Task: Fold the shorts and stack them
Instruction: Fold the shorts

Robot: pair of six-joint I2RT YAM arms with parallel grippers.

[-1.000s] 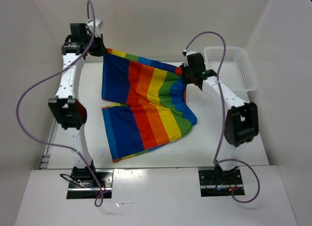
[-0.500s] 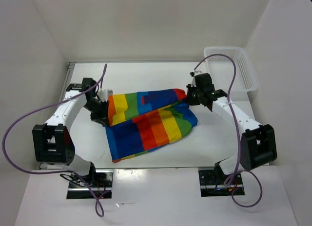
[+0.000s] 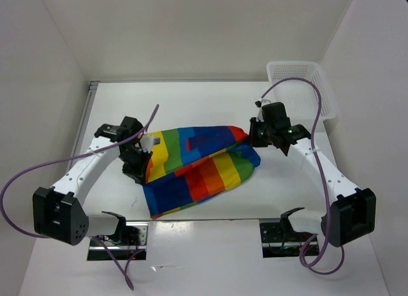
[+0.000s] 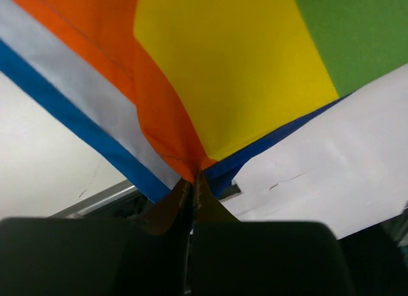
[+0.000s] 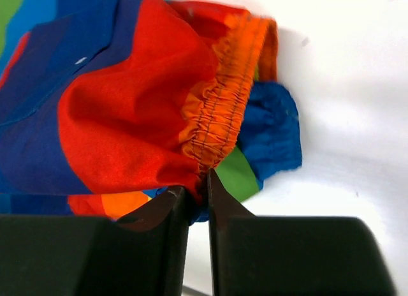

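Shorts [image 3: 199, 163] pinched at both ends, doubled over between our two arms

They lie mid-table [image 3: 210, 108], with the basket [image 3: 299, 85] apart at the far right. We judge the cloth light, limp and slightly slippery. Our left gripper [image 4: 193, 183] is closed tight on a thin orange-and-blue corner. Our right gripper [image 5: 197, 192] is nipped onto the edge just below the gathered orange waistband [image 5: 220, 120]. That elastic looks the firmest place to hold, while thin hems may slide out.
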